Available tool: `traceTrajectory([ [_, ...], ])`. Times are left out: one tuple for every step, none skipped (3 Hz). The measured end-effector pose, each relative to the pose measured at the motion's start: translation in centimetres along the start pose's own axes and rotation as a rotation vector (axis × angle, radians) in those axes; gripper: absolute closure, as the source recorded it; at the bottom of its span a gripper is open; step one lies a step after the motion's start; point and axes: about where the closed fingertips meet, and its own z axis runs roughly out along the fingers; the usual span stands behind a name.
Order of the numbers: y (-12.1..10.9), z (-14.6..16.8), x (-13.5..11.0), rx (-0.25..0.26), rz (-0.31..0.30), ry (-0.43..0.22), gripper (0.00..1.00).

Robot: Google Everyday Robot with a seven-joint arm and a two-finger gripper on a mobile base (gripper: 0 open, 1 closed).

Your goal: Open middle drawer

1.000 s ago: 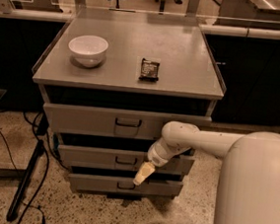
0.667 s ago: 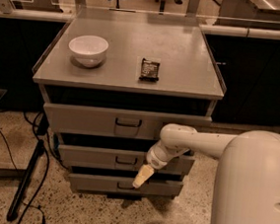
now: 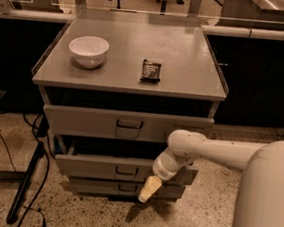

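The grey cabinet [image 3: 133, 49] has three drawers. The middle drawer [image 3: 91, 166] has a low grey front and a small dark pull handle [image 3: 126, 171]. It stands slightly pulled out, with a dark gap above its front. My gripper [image 3: 147, 189] hangs from the white arm [image 3: 214, 148], which comes in from the right. The gripper is in front of the drawer's right half, to the right of the handle, and its cream tip reaches down over the bottom drawer [image 3: 100, 186]. The top drawer [image 3: 81, 120] has a taller front.
A white bowl [image 3: 88, 50] and a dark snack packet [image 3: 151, 70] lie on the cabinet top. A black stand leg and cables [image 3: 27, 180] lie on the speckled floor at the left. My white body [image 3: 267, 198] fills the lower right.
My gripper has moved slightly towards me. The middle drawer's front has come out a little with it.
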Motion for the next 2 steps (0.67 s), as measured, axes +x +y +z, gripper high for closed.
traceTrajectory([
  [3.77, -2.63, 2.55, -0.055, 0.021, 0.027, 0.0],
  [4.45, -3.18, 3.11, -0.066, 0.026, 0.036, 0.0],
])
